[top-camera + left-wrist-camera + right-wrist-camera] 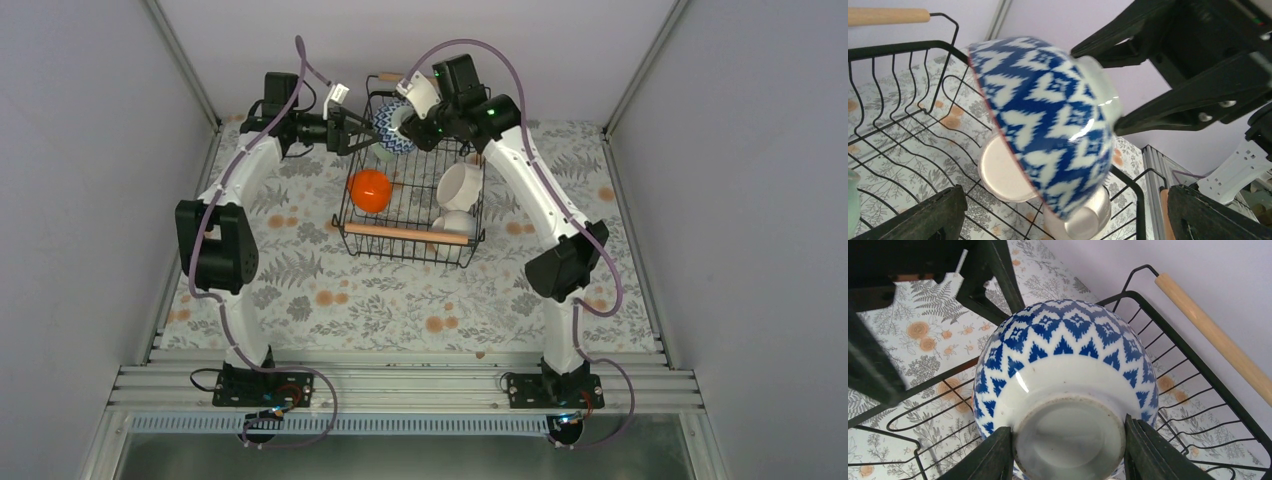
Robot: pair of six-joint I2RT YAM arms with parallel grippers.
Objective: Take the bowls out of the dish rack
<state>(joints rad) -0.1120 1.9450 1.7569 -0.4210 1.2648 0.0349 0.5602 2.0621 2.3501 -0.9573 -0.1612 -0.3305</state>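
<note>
My right gripper (405,125) (1068,450) is shut on the foot ring of a blue-and-white patterned bowl (394,137) (1068,365) (1048,120) and holds it tilted above the far end of the black wire dish rack (350,215). My left gripper (366,135) (1068,222) is open, its fingers spread wide on either side of the bowl, apart from it. In the rack lie a glossy orange bowl (370,190) and two white bowls (462,184) (455,222), which also show under the held bowl in the left wrist view (998,172).
The rack has wooden bar handles at its near (405,233) and far ends (1213,335). It stands on a floral mat (330,290). Grey walls enclose the table on three sides. A pale green edge (850,200) shows at the left of the left wrist view.
</note>
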